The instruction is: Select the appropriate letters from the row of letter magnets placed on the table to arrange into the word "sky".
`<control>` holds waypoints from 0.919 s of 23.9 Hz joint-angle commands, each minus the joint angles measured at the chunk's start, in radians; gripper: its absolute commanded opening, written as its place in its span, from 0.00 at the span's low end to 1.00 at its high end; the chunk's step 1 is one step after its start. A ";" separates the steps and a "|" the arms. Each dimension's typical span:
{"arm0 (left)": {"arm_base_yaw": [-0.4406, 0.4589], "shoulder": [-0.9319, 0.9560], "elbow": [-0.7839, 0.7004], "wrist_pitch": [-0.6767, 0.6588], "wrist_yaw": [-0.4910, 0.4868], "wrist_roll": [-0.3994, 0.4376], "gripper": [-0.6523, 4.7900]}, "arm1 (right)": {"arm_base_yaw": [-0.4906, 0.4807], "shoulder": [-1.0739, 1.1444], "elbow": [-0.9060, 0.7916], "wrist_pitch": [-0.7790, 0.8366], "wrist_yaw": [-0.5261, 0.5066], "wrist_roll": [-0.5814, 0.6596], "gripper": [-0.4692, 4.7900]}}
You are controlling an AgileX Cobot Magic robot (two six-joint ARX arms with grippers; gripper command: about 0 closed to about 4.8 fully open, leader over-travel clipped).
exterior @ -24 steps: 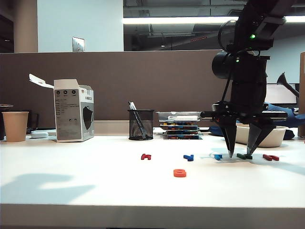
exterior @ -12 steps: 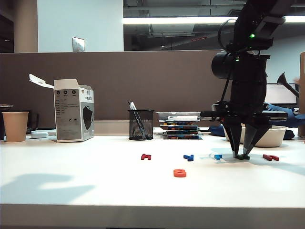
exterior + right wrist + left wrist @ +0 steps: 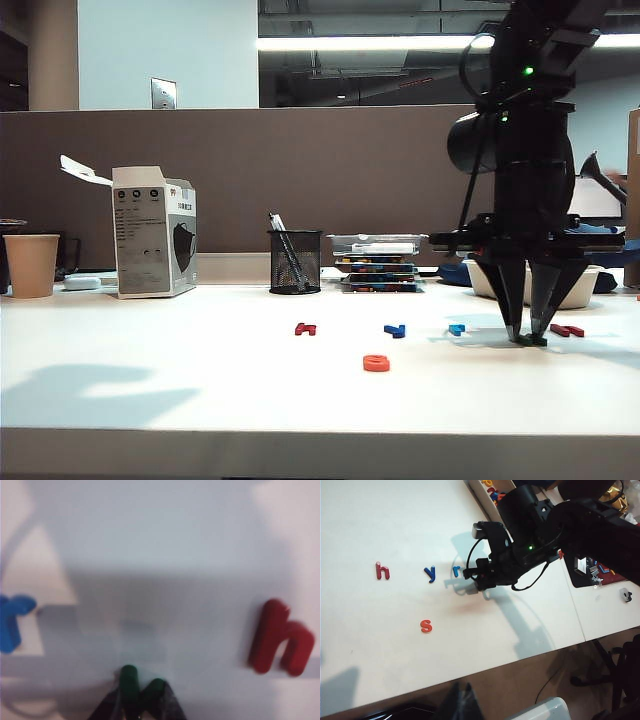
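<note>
green letter [image 3: 531, 340] — pinched by right hand [image 3: 527, 334] on table [image 3: 200, 380]; left hand unseen.

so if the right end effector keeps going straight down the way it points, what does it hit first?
The right end effector points down at the table, already closed on the green letter, so the tabletop just beneath comes first.

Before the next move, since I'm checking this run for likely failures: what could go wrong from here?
The right gripper is closed on the small green letter at its fingertips only; so slight a hold may let it slip or twist on lifting. The red h and light blue r lie close on either side, so a sideways move could knock them. The orange s already lies forward of the row; a low carry towards it could nudge it. The left gripper is out of view.
</note>
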 commanded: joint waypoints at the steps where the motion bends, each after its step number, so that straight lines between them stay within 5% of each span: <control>1: 0.000 -0.001 0.002 0.006 -0.003 0.003 0.11 | 0.044 0.018 -0.017 -0.054 -0.017 0.012 0.24; 22: 0.000 -0.001 0.002 0.006 -0.003 0.003 0.11 | 0.311 0.015 -0.017 -0.030 -0.050 0.205 0.24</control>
